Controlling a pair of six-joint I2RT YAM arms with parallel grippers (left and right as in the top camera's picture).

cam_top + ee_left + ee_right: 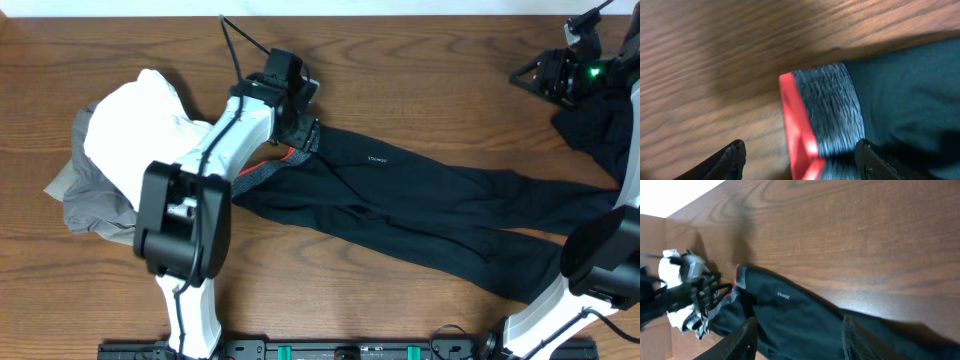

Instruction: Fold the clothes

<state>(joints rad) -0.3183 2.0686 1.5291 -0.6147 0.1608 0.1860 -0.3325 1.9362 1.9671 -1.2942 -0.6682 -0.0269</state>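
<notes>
The long black trousers (420, 205) lie flat across the table, waist to the left and legs to the right. The grey waistband (827, 112) with its red inside (795, 120) is turned up at the corner, and a tiny white logo (783, 296) shows near the waist. My left gripper (303, 128) is open, low over the waistband corner, with one finger on each side of it (802, 160). My right gripper (535, 72) is open and empty, high at the far right; in its wrist view the fingers (800, 340) hang above the trouser legs.
A pile of white cloth (145, 120) and grey cloth (90, 205) lies at the left, beside my left arm. A dark cloth (600, 135) lies at the right edge under my right arm. Bare wood runs along the back of the table (430, 70).
</notes>
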